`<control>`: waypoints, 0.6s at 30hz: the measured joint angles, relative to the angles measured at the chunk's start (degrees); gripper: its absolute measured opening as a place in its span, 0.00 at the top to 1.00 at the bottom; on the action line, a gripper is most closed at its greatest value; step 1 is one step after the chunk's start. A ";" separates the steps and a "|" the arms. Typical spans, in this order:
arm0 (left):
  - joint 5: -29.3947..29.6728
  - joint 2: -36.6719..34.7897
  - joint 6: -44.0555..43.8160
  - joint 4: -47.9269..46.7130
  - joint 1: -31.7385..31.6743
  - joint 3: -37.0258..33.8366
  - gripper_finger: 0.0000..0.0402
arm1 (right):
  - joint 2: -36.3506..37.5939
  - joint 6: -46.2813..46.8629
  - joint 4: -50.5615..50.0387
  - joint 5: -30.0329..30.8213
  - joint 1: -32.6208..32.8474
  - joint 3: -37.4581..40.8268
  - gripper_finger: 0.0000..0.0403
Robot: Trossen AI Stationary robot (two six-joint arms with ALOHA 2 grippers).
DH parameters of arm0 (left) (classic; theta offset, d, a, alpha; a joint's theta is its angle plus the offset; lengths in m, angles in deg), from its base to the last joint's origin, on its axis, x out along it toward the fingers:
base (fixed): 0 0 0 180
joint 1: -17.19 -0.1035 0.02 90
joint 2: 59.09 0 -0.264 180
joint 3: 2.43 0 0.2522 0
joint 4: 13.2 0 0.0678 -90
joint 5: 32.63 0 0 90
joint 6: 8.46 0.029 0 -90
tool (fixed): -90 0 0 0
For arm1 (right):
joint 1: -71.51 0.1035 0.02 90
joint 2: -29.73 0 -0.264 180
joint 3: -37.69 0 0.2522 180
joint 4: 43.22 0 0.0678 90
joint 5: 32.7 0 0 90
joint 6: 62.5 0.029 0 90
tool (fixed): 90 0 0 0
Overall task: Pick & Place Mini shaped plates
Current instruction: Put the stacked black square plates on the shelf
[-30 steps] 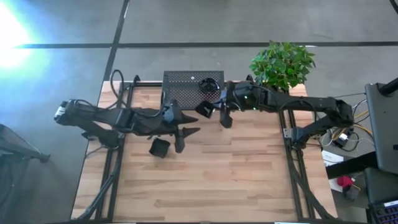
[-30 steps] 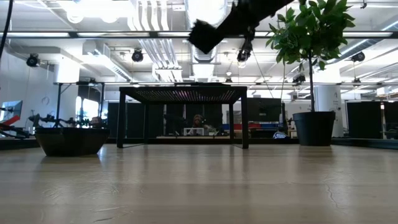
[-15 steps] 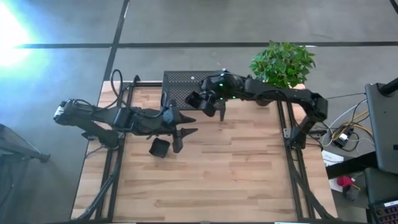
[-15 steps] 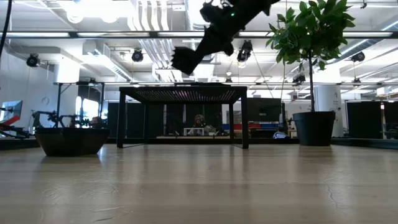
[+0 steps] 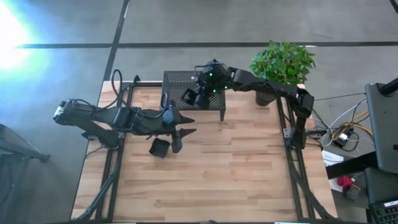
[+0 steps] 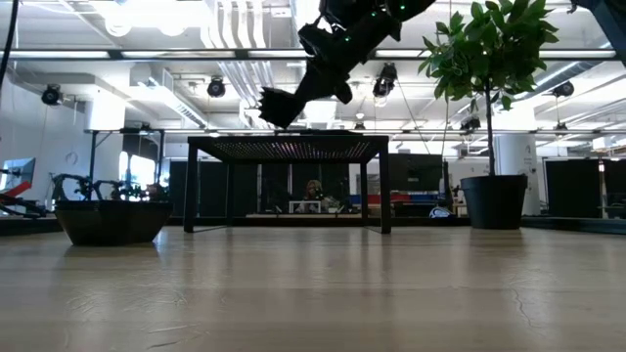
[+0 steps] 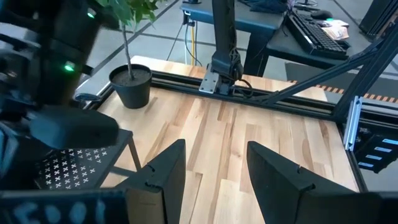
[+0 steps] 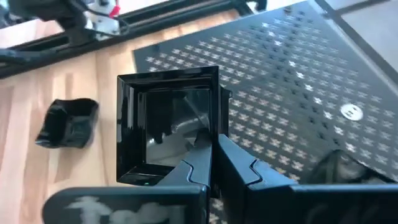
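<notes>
Worktop (image 5: 236,168) of pale wood planks carries the perforated black metal stand (image 5: 180,84) at its far edge. I have the right gripper (image 8: 214,163) clamped on the rim of a glossy square plate (image 8: 168,127), hanging just above the stand's mesh top. Another small black plate (image 5: 159,147) sits beside my left gripper (image 7: 211,168), its fingers apart.

dark blur (image 8: 339,167) on stand (image 8: 298,74) unidentifiable, cut by edge
</notes>
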 joint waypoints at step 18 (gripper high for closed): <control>-0.02 0.00 -0.07 -0.04 0.04 0.00 0.59 | -1.52 3.96 -4.93 -0.22 -2.65 -0.69 0.97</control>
